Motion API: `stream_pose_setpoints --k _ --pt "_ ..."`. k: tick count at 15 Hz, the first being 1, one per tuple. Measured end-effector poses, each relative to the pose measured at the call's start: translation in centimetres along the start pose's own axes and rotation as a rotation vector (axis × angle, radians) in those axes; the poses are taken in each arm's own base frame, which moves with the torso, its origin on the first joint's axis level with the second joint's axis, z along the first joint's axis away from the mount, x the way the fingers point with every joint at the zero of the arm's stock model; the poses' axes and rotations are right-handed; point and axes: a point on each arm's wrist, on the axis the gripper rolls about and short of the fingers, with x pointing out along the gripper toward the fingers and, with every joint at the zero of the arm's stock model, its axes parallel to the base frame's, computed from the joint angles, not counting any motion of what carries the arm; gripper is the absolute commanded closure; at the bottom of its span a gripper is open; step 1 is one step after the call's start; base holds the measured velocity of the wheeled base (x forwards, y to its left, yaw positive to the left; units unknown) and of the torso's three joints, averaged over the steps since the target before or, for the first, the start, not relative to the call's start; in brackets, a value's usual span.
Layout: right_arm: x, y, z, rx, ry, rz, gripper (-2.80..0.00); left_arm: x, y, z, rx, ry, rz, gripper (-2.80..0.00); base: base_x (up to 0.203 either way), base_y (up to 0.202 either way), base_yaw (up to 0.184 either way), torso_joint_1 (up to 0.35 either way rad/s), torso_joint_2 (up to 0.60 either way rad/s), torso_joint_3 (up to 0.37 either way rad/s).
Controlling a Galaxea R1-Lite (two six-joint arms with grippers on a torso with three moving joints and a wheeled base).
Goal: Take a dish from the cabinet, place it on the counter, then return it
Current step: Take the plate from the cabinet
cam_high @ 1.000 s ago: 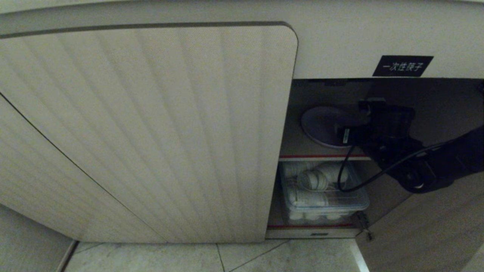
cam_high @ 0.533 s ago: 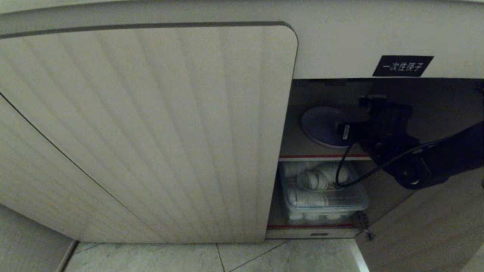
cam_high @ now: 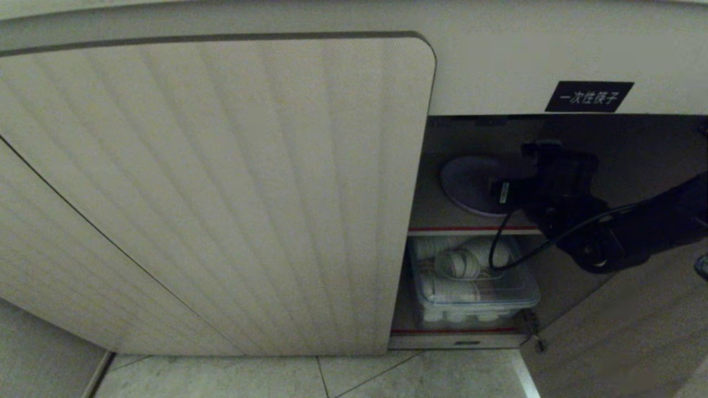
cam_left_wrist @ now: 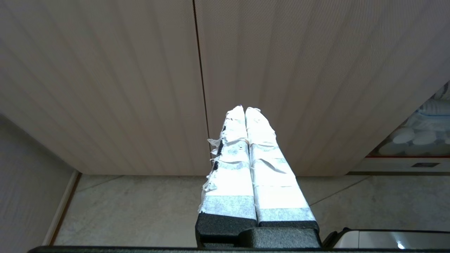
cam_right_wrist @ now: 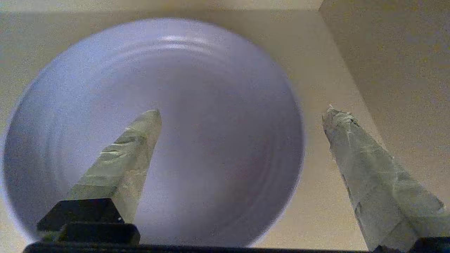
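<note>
On cabinet shelf, dish lies under right end effector, fingers spread wide, nothing gripped

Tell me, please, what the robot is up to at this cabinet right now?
The right gripper is inside the open cabinet, at the upper shelf, its fingers spread wide over the lavender plate that lies flat there. It is not gripping the plate. The left gripper is shut and idle outside, pointing at the closed ribbed door. A clear bin of white dishes sits on the lower shelf.
</note>
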Motion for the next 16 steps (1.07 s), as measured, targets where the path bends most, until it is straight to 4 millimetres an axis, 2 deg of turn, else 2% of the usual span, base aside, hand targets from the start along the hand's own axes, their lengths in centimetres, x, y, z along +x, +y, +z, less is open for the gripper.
stream_pose_setpoints --k 7,16 --pt "1.0 -0.5 -0.8 -0.028 0.014 -0.039 -2.8 0.0 0.0 0.0 0.0 0.0 0.0 0.0 0.0 0.0 0.0 0.0 0.0 0.0" --pt "3.0 -1.8 -0.8 -0.05 0.078 -0.083 -2.8 0.0 0.0 0.0 0.0 0.0 0.0 0.0 0.0 0.0 0.0 0.0 0.0 0.0"
